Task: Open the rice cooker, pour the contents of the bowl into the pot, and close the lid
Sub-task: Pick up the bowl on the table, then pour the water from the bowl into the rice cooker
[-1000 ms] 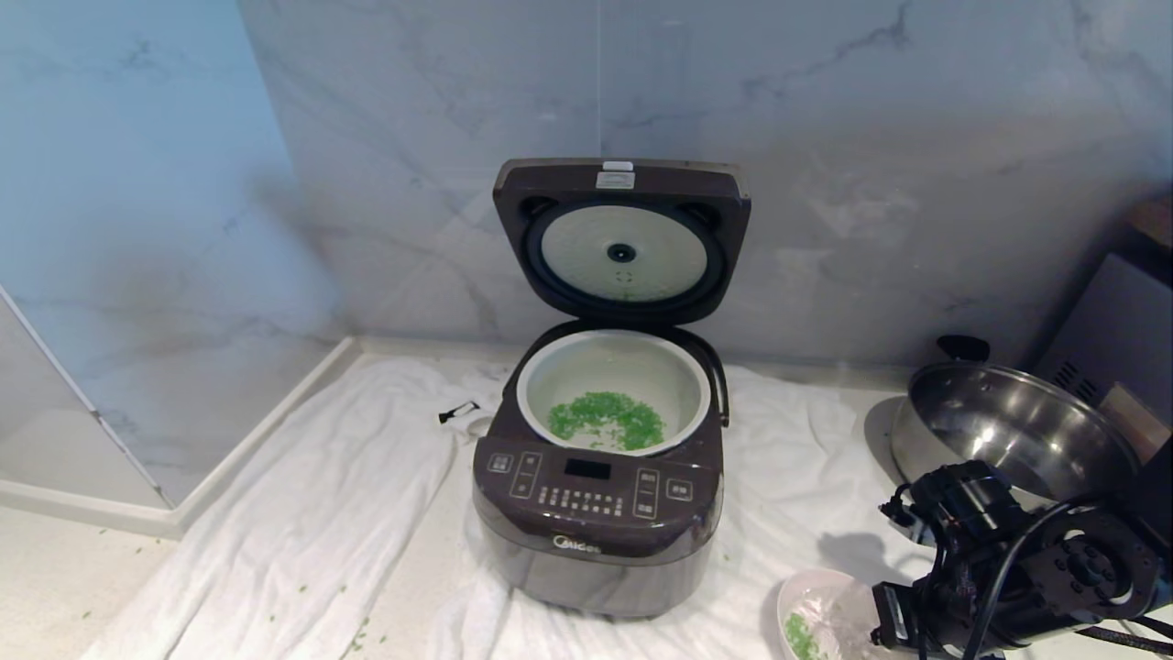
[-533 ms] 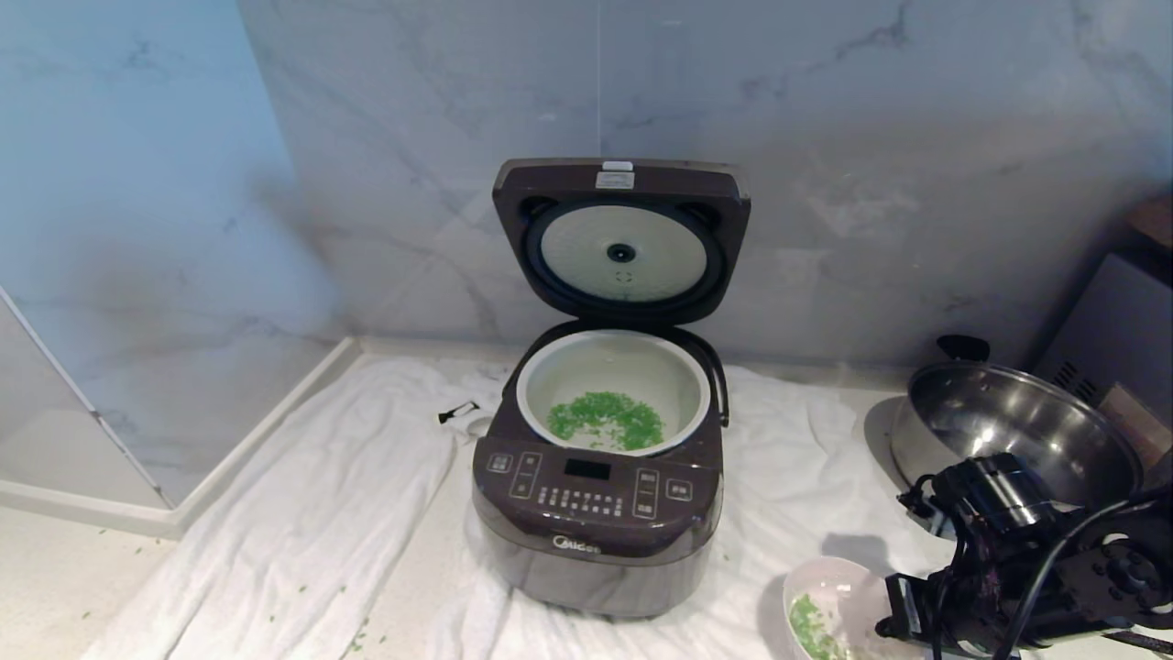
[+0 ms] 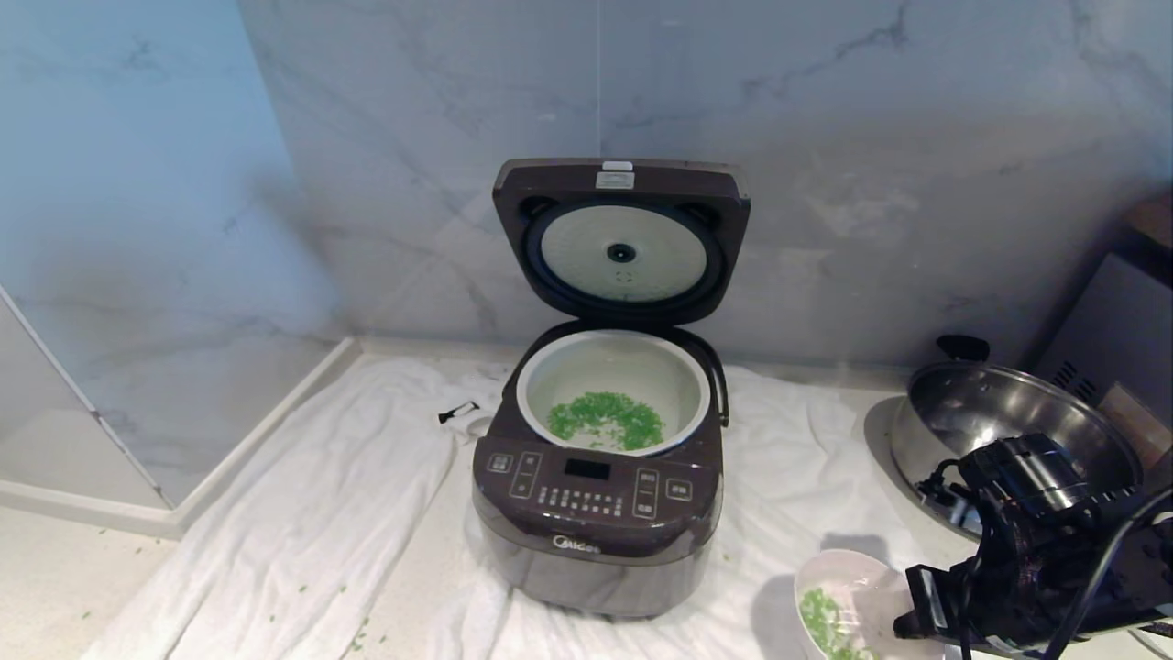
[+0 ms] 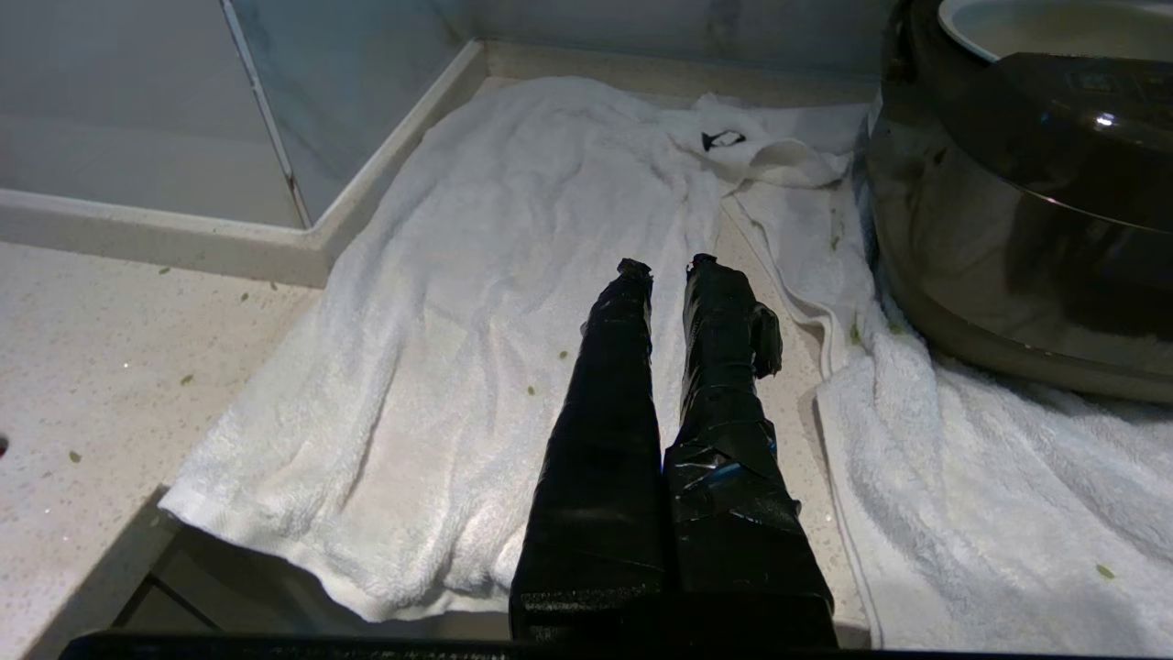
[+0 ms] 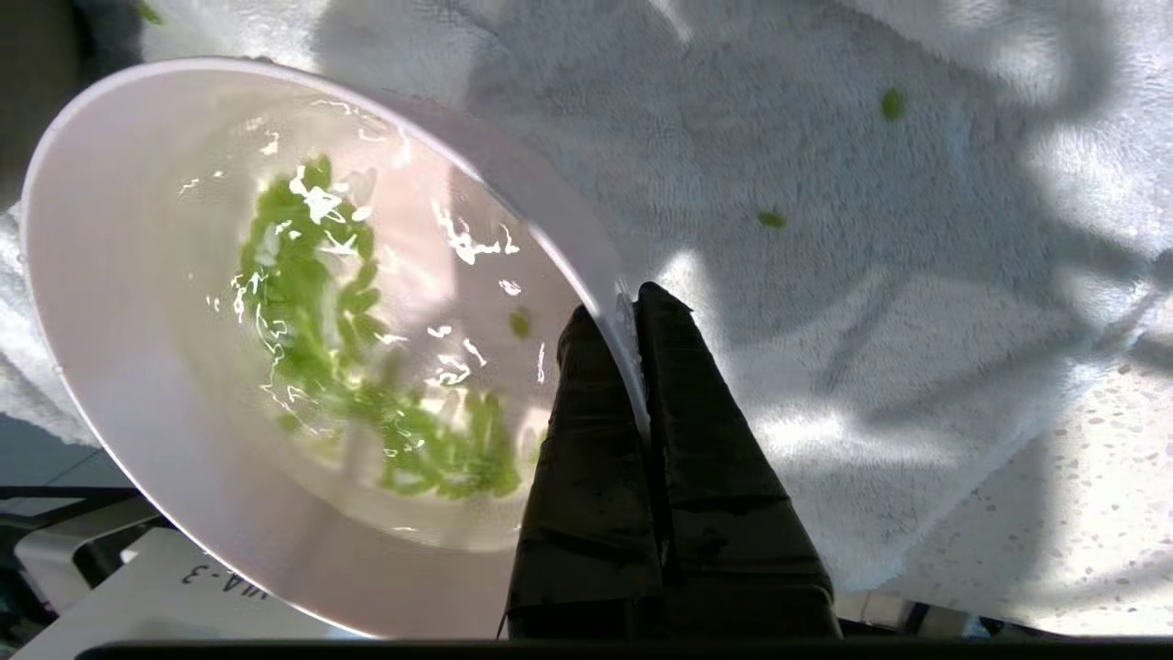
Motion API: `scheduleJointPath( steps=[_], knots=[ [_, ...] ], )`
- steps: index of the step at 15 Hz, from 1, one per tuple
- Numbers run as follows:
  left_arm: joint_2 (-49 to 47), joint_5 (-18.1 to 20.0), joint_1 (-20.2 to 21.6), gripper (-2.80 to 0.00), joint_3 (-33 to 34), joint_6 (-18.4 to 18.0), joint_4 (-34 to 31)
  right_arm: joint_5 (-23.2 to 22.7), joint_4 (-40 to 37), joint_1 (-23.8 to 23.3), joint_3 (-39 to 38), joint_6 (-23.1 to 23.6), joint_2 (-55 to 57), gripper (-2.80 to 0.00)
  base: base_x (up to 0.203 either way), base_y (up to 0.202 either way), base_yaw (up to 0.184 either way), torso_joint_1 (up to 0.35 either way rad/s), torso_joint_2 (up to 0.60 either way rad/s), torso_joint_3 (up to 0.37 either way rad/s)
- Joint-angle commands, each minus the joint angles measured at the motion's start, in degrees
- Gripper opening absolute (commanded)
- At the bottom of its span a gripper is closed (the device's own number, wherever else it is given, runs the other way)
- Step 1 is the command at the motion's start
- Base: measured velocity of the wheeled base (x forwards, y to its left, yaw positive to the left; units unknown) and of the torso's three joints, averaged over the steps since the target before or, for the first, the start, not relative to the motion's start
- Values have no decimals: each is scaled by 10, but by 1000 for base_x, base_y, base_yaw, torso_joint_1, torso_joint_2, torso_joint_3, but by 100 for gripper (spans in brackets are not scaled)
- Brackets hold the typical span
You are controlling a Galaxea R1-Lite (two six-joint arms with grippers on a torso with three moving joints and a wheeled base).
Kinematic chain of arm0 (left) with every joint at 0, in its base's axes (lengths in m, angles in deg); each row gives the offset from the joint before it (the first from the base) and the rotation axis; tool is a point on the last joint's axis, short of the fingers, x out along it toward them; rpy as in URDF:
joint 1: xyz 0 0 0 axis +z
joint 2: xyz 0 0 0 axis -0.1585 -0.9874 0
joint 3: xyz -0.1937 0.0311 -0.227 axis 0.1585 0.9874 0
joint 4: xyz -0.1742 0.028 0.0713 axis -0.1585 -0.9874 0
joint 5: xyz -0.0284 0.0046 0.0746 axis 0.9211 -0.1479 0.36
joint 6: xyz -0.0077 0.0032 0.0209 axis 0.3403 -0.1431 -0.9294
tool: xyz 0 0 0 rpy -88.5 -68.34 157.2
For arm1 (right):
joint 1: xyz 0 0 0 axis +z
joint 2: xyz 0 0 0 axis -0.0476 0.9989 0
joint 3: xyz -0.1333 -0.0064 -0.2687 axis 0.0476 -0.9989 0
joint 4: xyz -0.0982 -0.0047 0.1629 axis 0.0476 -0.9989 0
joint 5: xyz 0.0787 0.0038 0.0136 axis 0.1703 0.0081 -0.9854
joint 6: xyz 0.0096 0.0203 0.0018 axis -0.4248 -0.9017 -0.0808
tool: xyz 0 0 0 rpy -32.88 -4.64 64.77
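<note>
The rice cooker (image 3: 596, 522) stands on a white towel with its lid (image 3: 623, 238) hinged up against the wall. The white pot (image 3: 614, 367) inside holds green bits (image 3: 605, 420). At the lower right, my right gripper (image 5: 628, 307) is shut on the rim of a white bowl (image 5: 137, 275), one finger inside and one outside. The bowl (image 3: 848, 573) holds green pieces (image 5: 312, 302) and hangs tilted above the towel, right of the cooker. My left gripper (image 4: 667, 266) is shut on nothing, parked low over the towel left of the cooker (image 4: 1026, 202).
A large steel pan (image 3: 1017, 431) with black handles sits at the right, behind my right arm. A dark appliance (image 3: 1118, 330) stands beyond it. The white towel (image 3: 321, 513) covers the counter, with a raised ledge (image 3: 92, 513) at the left and a marble wall behind.
My right arm has shifted to the right with the bowl in its grip, and the bowl shows slightly higher. The cooker and left arm have not moved.
</note>
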Motion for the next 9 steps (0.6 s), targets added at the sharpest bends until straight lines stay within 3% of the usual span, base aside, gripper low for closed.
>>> scheduleJointPath(
  steps=[1, 4, 7, 9],
  knots=[
    [0, 0, 0, -280, 0, 0, 0, -1, -1, 0, 3, -1, -13, -280, 0, 0, 0, 0, 0, 0],
    [0, 0, 2, -280, -1, -5, 0, -1, -2, -4, -3, 0, -15, -280, 0, 0, 0, 0, 0, 0],
    [-12, 31, 2, -280, -5, -69, -1, -2, -1, -10, -9, 2, -12, -280, 0, 0, 0, 0, 0, 0],
    [-60, 53, 2, -280, -60, -50, 3, -2, -1, -11, -9, 3, -12, -280, 0, 0, 0, 0, 0, 0]
  ],
)
